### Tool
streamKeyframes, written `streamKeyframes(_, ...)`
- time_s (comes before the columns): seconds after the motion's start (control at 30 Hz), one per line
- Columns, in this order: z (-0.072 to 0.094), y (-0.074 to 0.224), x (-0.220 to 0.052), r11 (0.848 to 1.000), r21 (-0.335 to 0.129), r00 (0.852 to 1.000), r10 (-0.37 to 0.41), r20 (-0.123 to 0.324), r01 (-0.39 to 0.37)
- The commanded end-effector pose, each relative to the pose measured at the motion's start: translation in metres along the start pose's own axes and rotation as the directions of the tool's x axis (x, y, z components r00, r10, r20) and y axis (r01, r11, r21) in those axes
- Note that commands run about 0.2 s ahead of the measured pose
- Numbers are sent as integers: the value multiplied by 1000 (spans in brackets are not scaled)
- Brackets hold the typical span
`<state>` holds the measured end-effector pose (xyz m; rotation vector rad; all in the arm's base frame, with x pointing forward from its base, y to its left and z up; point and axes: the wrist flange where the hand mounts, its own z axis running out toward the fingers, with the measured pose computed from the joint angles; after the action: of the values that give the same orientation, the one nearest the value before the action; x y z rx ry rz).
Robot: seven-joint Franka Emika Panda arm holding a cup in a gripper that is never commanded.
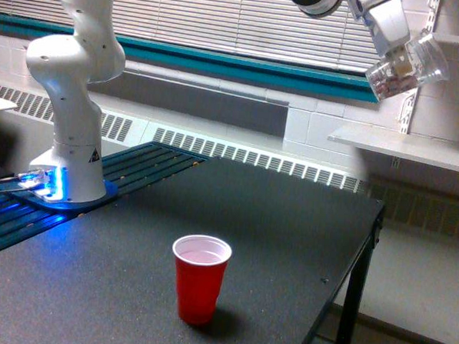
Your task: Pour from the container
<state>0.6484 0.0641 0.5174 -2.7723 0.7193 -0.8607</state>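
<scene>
Dark, finely speckled table (pixel 273 220) before white slatted blinds and a teal sill. Red cup (pixel 200 278): opaque plastic, tapered, upright near the front edge. Clear cup (pixel 408 67): see-through plastic, tilted, pinkish bits at its lower end, held high at the exterior view's right. Gripper (pixel 397 54): pinching the clear cup.

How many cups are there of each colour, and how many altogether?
Red cups: 1, the red cup standing upright on the table.
Clear cups: 1, the clear cup held tilted up high by the gripper, off to the exterior view's right of the red cup, with small bits inside.
Total: 2 cups.
</scene>
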Motion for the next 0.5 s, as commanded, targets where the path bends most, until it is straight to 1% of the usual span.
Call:
streamKeyframes(0.03, 0, 1, 2, 1000, -3, 1000, -1, -5, 1)
streamKeyframes(0.07, -1, 1, 3, 1000, -3, 1000, 1, -12, -1)
streamKeyframes(0.23, 2, 3, 1, 1000, 11, 1000, 7, -8, -7)
streamKeyframes(0.37, 3, 12, 7, 1000, 2, 1000, 6, -19, -6)
streamKeyframes(0.5, 8, 26, 12, 1000, -1, 1000, 16, -21, -16)
